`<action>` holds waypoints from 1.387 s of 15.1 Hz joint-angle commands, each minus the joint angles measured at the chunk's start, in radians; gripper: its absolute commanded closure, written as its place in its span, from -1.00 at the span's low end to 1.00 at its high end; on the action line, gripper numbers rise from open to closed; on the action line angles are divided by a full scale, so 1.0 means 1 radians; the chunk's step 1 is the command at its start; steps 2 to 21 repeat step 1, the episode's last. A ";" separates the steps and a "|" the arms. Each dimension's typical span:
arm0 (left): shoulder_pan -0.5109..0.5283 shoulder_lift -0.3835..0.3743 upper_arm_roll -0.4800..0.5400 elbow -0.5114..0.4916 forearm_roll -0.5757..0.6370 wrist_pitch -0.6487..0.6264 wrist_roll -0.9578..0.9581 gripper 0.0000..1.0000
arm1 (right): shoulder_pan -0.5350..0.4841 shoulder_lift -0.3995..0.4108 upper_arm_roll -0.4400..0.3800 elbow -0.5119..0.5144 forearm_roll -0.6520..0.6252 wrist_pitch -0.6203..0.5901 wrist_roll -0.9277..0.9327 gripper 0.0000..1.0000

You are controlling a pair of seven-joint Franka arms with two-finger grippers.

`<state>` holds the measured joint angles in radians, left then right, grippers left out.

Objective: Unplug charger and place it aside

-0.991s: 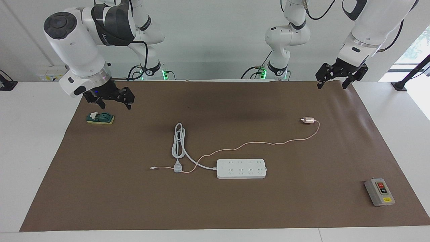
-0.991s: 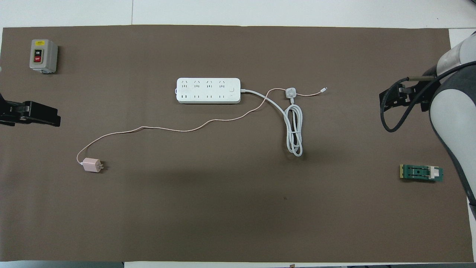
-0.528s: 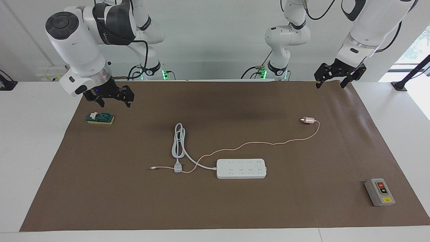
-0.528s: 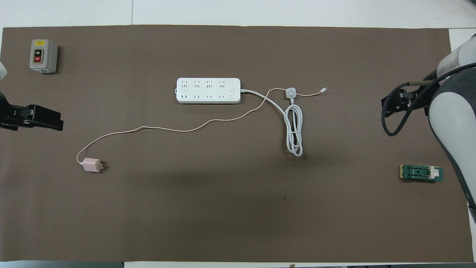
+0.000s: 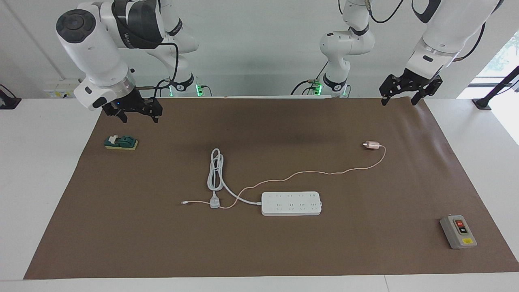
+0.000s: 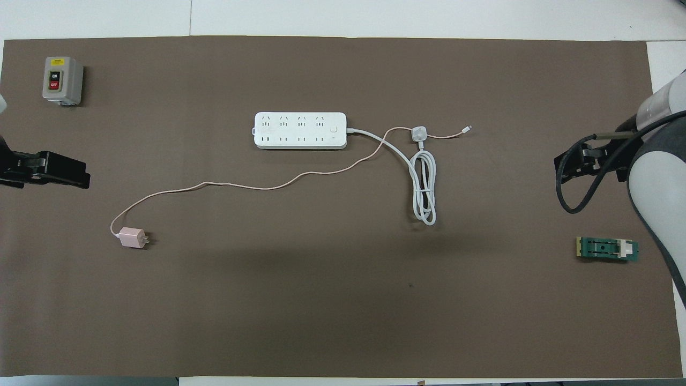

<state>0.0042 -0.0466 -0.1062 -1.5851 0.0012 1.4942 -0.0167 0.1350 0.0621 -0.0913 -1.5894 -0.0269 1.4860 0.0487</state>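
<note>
I am holding my left gripper (image 5: 399, 93) in the air over the middle of the table's left edge, fingers spread and empty. The small pale pink cube-shaped charger (image 5: 371, 144) is lying unplugged on the brown mat (image 5: 284, 251), below my pincer toward seven o'clock in the facing view, well apart from the long white power strip (image 5: 291, 203). My right gripper (image 5: 137, 114) is waiting, released, above the green switch block (image 5: 121, 142).
</note>
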 commanded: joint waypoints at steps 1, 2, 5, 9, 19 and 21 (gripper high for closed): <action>-0.007 -0.025 0.005 -0.026 -0.007 0.000 0.000 -1.00 | -0.014 -0.062 0.005 -0.087 -0.015 0.010 -0.021 -1.00; -0.007 -0.025 0.005 -0.026 -0.007 0.000 0.000 -1.00 | -0.014 -0.062 0.005 -0.087 -0.015 0.010 -0.021 -1.00; -0.007 -0.025 0.005 -0.026 -0.007 0.000 0.000 -1.00 | -0.014 -0.062 0.005 -0.087 -0.015 0.010 -0.021 -1.00; -0.007 -0.025 0.005 -0.026 -0.007 0.000 0.000 -1.00 | -0.014 -0.062 0.005 -0.087 -0.015 0.010 -0.021 -1.00; -0.007 -0.025 0.005 -0.026 -0.007 0.000 0.000 -1.00 | -0.014 -0.062 0.005 -0.087 -0.015 0.010 -0.021 -1.00; -0.007 -0.025 0.005 -0.026 -0.007 0.000 0.000 -1.00 | -0.014 -0.062 0.005 -0.087 -0.015 0.010 -0.021 -1.00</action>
